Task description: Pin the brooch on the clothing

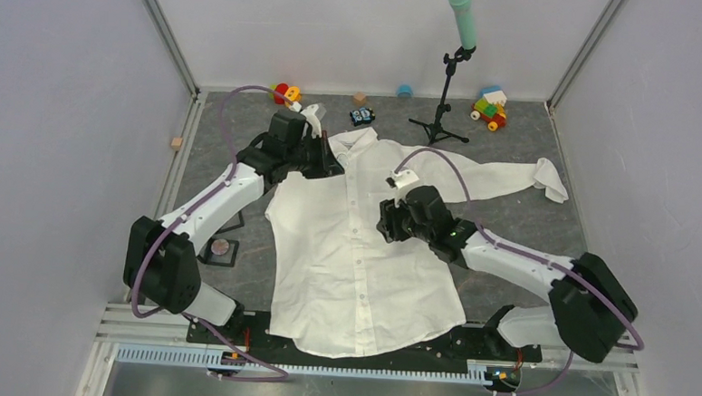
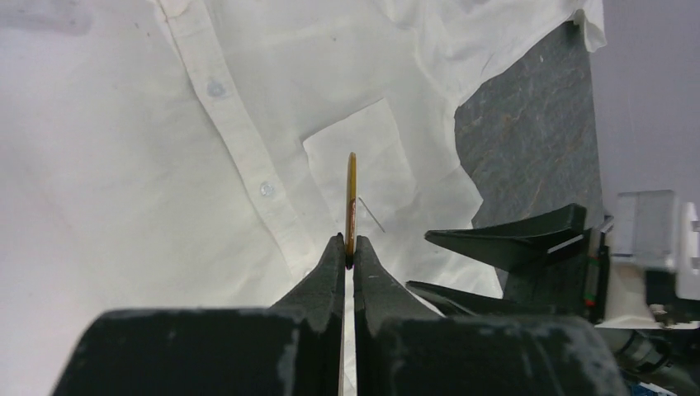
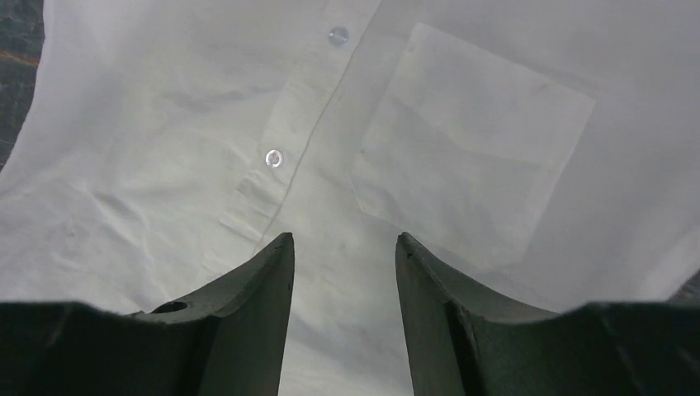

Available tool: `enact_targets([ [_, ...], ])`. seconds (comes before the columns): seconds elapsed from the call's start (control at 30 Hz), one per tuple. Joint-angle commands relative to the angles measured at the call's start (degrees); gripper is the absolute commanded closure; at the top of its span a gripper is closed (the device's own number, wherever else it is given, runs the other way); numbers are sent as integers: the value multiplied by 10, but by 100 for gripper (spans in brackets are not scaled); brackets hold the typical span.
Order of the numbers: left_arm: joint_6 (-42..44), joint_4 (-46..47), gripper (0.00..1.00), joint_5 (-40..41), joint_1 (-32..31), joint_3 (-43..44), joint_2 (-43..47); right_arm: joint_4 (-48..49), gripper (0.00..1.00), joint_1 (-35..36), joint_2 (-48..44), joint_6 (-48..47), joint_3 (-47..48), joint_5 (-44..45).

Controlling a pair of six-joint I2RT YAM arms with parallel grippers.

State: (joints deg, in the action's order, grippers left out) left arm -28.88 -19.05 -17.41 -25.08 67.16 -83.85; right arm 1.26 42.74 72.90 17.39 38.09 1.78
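Note:
The clothing (image 1: 354, 253), a white button-up shirt, lies flat on the table with its collar at the far end. My left gripper (image 1: 320, 158) hovers by the shirt's shoulder, shut on the brooch (image 2: 352, 194). The brooch is a thin golden piece seen edge-on, and its pin wire (image 2: 371, 215) sticks out to the right above the chest pocket (image 2: 363, 157). My right gripper (image 1: 388, 220) hangs open just over the shirt front. Only fabric lies between its fingers (image 3: 272, 272), with the pocket (image 3: 470, 148) ahead on the right and the button placket (image 3: 285, 161) on the left.
Toys (image 1: 287, 93), a toy car (image 1: 489, 108) and small blocks (image 1: 361, 99) lie along the back wall. A microphone stand (image 1: 443, 98) rises behind the collar. A round disc (image 1: 222, 247) sits by the left arm. Grey walls close in both sides.

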Motion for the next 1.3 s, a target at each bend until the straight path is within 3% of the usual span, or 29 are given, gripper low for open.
enact_targets([
  [0.0, 34, 10, 98, -25, 5, -3, -12, 71, 47, 33, 84, -9, 55, 19],
  [0.47, 9, 20, 98, -57, 6, -18, 9, 30, 56, 62, 272, -22, 187, 154],
  [0.93, 21, 11, 98, -35, 6, -16, 13, 52, 61, 38, 312, 7, 166, 98],
  [1.27, 26, -1, 98, -23, 5, -13, -8, 69, 79, 29, 329, 21, 138, 89],
])
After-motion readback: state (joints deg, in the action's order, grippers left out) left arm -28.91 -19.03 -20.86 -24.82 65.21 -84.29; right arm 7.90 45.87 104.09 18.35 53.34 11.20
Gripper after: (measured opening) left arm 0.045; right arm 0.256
